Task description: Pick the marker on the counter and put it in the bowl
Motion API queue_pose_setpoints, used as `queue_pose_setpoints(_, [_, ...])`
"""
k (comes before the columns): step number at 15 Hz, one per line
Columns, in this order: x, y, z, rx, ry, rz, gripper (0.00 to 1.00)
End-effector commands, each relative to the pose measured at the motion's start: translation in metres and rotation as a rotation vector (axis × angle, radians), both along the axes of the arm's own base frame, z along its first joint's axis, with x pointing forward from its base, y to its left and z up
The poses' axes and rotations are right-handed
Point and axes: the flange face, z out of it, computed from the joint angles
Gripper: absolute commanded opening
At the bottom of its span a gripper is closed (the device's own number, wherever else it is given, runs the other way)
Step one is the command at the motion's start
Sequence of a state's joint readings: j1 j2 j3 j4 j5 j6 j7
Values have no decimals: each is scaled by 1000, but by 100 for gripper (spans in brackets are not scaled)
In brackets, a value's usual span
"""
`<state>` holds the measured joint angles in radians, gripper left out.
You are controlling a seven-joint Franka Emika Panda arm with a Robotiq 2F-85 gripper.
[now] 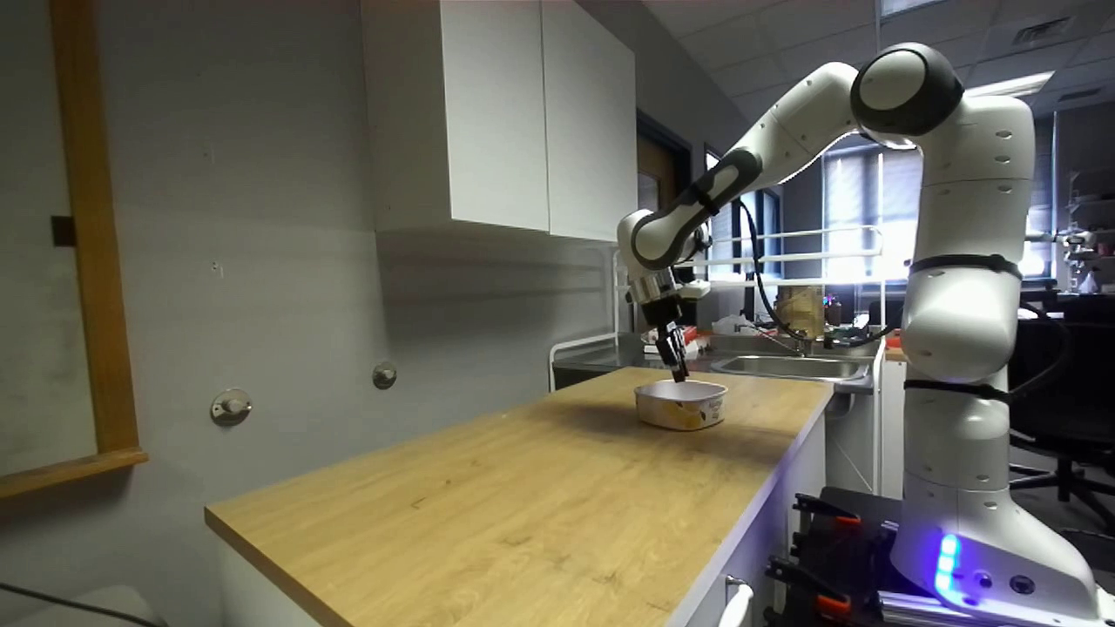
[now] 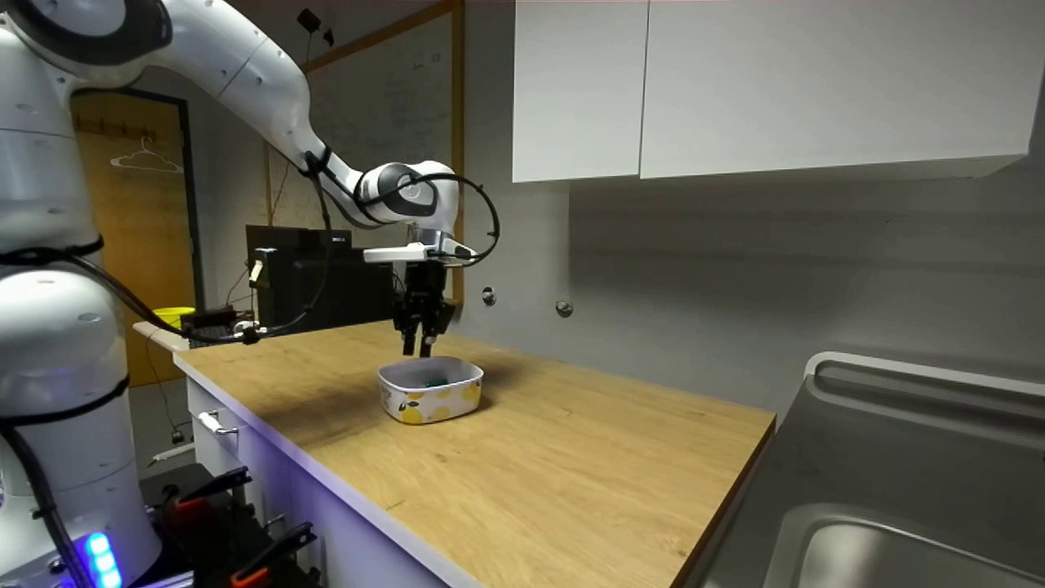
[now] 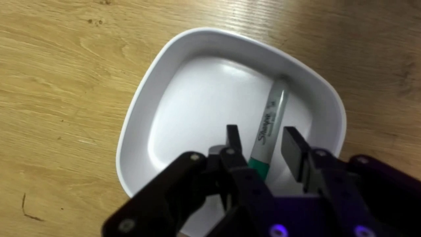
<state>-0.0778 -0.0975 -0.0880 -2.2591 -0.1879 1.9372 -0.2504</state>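
Inside the bowl (image 3: 197, 102), the marker (image 3: 268, 126) lies flat on the bottom, with its grey end very near the inner side; whether it touches there, I cannot tell. Its green cap is partly hidden behind the gripper (image 3: 260, 133) in the wrist view. So the main thing which the task asks, the marker in the bowl, looks to be already done.

Just above the bowl, the gripper hangs with its tips downward. Its two fingers (image 3: 291, 153) are spread, and in the wrist view the marker shows between them with a gap on each side, so it seems that nothing is pinched. In both exterior views the tips are over the bowl, near the height of its rim.

Under the bowl is the counter (image 1: 488, 496), and the bowl stands upright on it. What is left, in my judgement, is only to raise the gripper away from the bowl without knocking its rim.

Farther from the bowl, the arm (image 1: 971, 226) stands beside the counter, the sink (image 1: 775, 367) is past the counter's end, and a white cabinet (image 1: 496, 113) hangs higher than the bowl.
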Motion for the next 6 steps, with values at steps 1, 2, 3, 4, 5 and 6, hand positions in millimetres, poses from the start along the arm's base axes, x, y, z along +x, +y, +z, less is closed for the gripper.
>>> queue_pose_setpoints(1, [-3, 6, 1, 7, -1, 10, 72])
queue_pose_setpoints(2, [-5, 7, 3, 5, -2, 10, 78])
queue_pose_setpoints(3, [-8, 10, 6, 5, -11, 11, 88])
queue_pose_setpoints(4, [-12, 11, 10, 7, -19, 10, 94])
queue_pose_setpoints(5, [-17, 12, 14, 13, -27, 12, 100])
queue_pose_setpoints(6, [-21, 13, 17, 17, -35, 11, 100])
